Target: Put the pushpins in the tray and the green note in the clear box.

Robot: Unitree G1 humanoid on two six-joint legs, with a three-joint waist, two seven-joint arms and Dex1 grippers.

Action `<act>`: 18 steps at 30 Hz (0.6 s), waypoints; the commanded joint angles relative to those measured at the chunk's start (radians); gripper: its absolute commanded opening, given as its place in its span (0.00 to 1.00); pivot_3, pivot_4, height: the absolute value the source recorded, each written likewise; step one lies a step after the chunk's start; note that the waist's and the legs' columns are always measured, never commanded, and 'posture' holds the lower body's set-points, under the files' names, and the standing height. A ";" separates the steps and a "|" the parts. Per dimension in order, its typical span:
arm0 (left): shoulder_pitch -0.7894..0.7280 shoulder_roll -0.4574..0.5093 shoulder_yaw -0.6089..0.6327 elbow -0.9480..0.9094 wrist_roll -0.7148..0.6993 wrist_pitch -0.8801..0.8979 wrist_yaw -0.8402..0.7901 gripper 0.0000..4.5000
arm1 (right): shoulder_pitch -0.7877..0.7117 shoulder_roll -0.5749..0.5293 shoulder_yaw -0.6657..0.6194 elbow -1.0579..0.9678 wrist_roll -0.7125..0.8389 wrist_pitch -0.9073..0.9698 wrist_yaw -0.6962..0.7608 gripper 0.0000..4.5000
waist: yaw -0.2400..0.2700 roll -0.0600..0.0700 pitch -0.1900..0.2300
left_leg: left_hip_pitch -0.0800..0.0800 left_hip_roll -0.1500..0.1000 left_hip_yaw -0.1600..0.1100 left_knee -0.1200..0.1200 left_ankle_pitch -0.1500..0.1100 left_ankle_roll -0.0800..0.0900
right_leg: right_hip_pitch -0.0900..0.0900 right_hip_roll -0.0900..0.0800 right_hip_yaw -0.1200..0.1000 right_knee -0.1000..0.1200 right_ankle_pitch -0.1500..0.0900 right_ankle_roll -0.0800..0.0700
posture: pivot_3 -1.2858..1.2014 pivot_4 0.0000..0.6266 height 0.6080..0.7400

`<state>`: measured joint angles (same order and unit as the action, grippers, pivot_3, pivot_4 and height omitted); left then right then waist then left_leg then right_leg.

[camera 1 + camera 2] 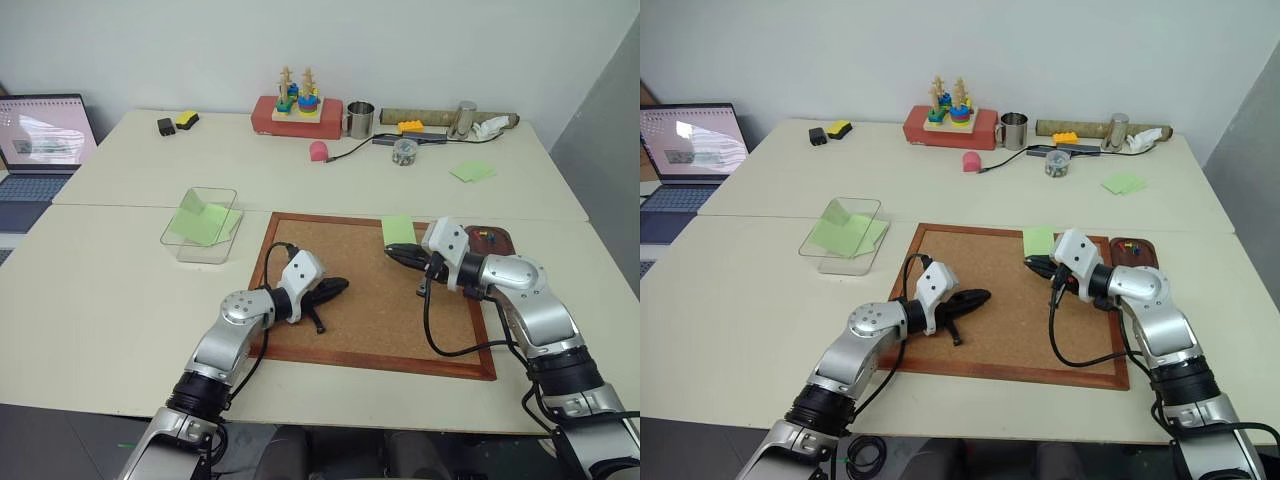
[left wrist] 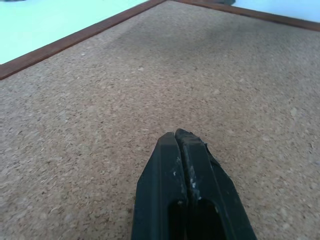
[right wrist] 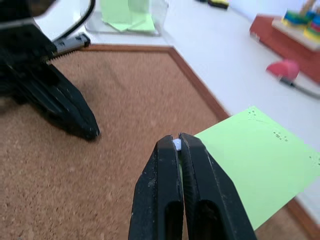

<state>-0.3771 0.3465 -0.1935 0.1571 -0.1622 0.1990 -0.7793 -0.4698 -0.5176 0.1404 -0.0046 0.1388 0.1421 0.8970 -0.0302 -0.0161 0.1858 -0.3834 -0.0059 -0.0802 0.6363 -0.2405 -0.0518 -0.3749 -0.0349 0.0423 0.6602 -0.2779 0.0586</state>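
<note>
One grainy corkboard (image 1: 370,300) in a wood frame lies flat at the table's centre. At its ten o'clock sits the clear box (image 1: 203,224), a rounded plastic rectangle holding bent green sheets. Over the board's twelve-to-one o'clock edge is held the green note (image 1: 398,229), flat paper, long axis toward twelve. At two o'clock rests the dark wooden tray (image 1: 492,240). Right gripper (image 3: 179,145) pinches the green note; left gripper (image 2: 178,137) is closed, empty.
</note>
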 commanded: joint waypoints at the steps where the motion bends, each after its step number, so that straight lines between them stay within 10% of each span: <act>1: -0.021 -0.018 0.133 -0.120 -0.217 0.199 -0.015 0.21 | -0.027 -0.031 0.005 -0.065 -0.027 -0.069 0.017 0.00 | 0.000 0.000 0.001 | -0.001 0.000 0.000 0.000 0.000 0.000 | -0.001 0.000 0.000 0.000 0.000 0.000 | 0.52 0.24 1.00; 13: -0.070 -0.091 0.356 -0.250 -0.674 0.604 0.077 0.71 | -0.073 -0.050 0.071 -0.040 -0.180 -0.359 -0.001 0.00 | 0.000 -0.002 0.002 | -0.016 0.000 -0.001 0.002 0.000 -0.001 | -0.015 -0.001 -0.001 0.002 0.003 -0.005 | 0.52 0.24 1.00; 18: -0.087 -0.117 0.324 -0.238 -0.680 0.624 0.082 0.71 | -0.086 -0.053 0.088 -0.045 -0.201 -0.438 0.006 0.00 | 0.000 -0.003 0.002 | -0.016 -0.001 -0.001 0.004 0.000 -0.001 | -0.014 -0.002 -0.001 0.002 0.003 -0.005 | 0.52 0.24 1.00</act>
<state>-0.4468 0.2306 0.1462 -0.0674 -0.8297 0.8217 -0.6877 -0.5422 -0.5634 0.2231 -0.0231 -0.0595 -0.2515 0.9022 -0.0300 -0.0187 0.1878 -0.3995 -0.0072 -0.0810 0.6406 -0.2403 -0.0527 -0.3884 -0.0363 0.0410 0.6624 -0.2749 0.0539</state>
